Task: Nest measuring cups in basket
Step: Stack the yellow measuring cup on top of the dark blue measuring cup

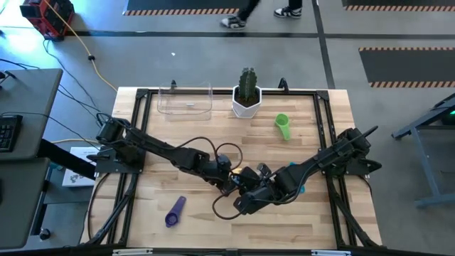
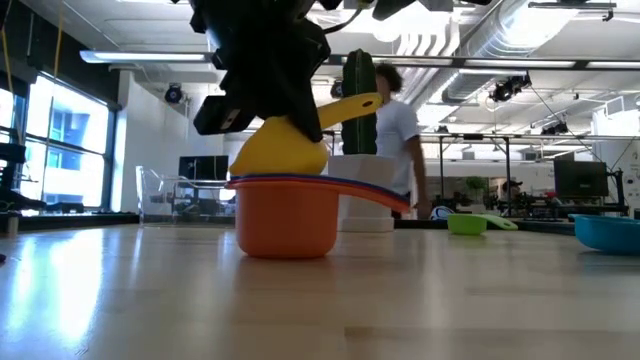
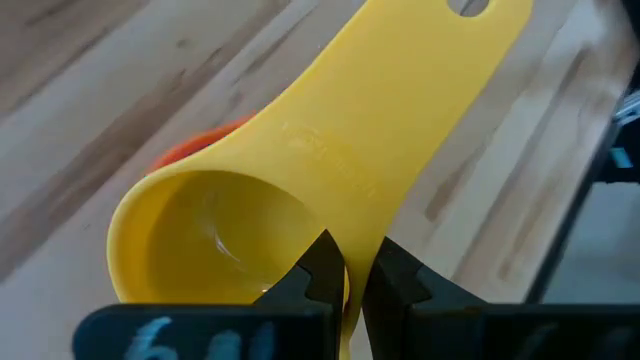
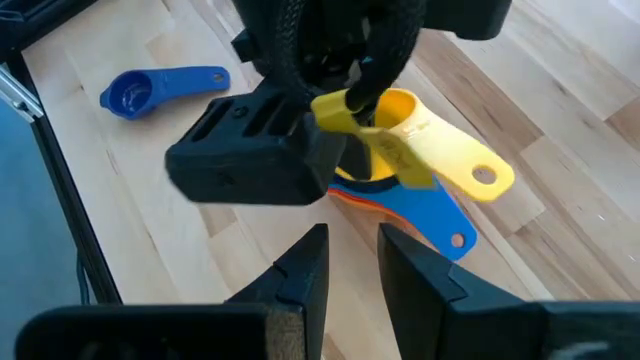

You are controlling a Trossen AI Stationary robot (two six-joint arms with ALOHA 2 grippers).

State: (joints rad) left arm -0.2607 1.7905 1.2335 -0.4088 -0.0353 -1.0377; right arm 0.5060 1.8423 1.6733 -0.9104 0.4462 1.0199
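Observation:
My left gripper (image 3: 358, 275) is shut on a yellow measuring cup (image 3: 300, 170) at the table's middle, over a stack of nested cups with an orange cup (image 2: 288, 218) at the bottom and a blue handle (image 4: 440, 215) sticking out. My right gripper (image 4: 350, 265) is open and empty just on the near side of the stack. A green cup (image 1: 283, 126) lies at the far right, a blue-purple cup (image 1: 175, 211) at the near left, and a teal cup (image 2: 610, 232) to the right. The clear basket (image 1: 185, 99) stands at the far edge. My left gripper pinches the yellow cup's bowl wall at the rim (image 3: 345, 300), next to the root of the handle, with one finger inside the bowl and one outside. The fingers come from above. The cup is tilted, handle (image 2: 350, 105) pointing up, bowl bottom (image 2: 280, 160) down in the stack's top.
A white pot with a green cactus (image 1: 247, 96) stands beside the basket at the far edge. A person (image 2: 395, 130) walks behind the table. A black frame (image 1: 135, 107) runs round the table's edges.

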